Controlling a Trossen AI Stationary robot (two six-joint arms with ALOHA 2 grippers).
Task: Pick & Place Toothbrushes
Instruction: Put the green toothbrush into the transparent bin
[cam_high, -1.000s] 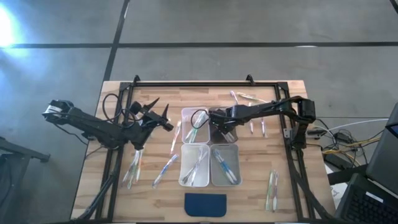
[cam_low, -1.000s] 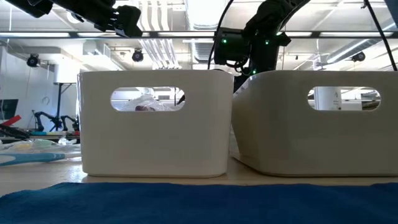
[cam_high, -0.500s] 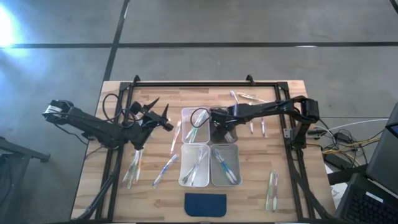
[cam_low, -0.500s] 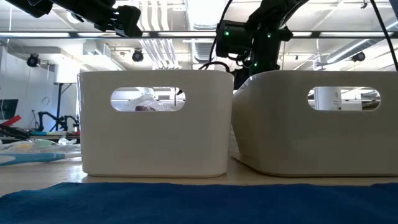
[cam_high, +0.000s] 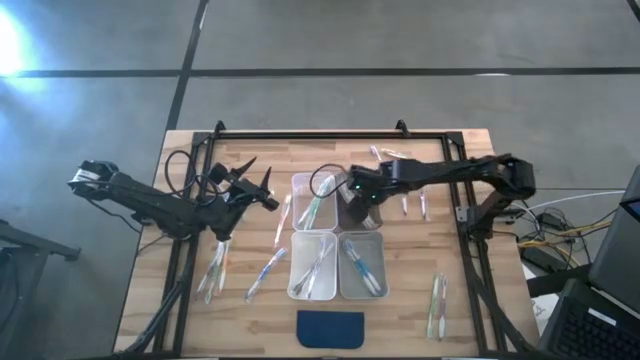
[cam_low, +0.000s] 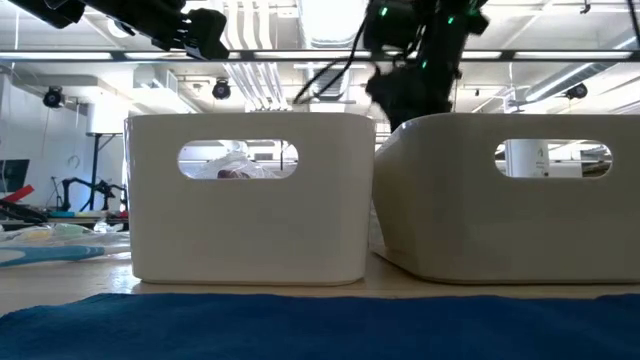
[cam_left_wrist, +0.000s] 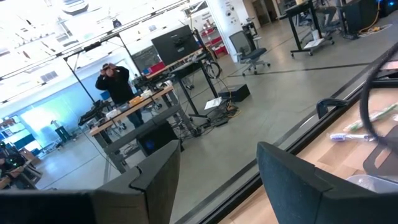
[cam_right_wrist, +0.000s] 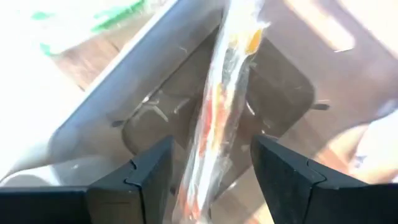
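Four bins stand in a square at the table's middle. My right gripper (cam_high: 357, 199) (cam_right_wrist: 211, 146) hangs open above the far right bin (cam_high: 379, 222), pointing steeply down. A wrapped toothbrush (cam_right_wrist: 227, 74) with orange marks lies in that bin, below the gap between the fingers and apart from them. More toothbrushes lie in the far left bin (cam_high: 314, 206) and the two near bins (cam_high: 318, 266) (cam_high: 362, 270). Others lie on the table (cam_high: 216, 266) (cam_high: 437, 305). My left gripper (cam_high: 268, 190) (cam_left_wrist: 217, 152) waits open and level, left of the bins.
A dark blue pad (cam_high: 330, 328) lies at the near edge in front of the bins. Loose toothbrushes are scattered far right (cam_high: 398, 156) and left of the bins (cam_high: 266, 271). A black frame (cam_high: 330, 134) runs round the table. A person stands in the room beyond.
My right gripper has risen from down inside the far right bin to above its rim, staying over the same bin. The arm's elbow has swung toward the table's right edge.
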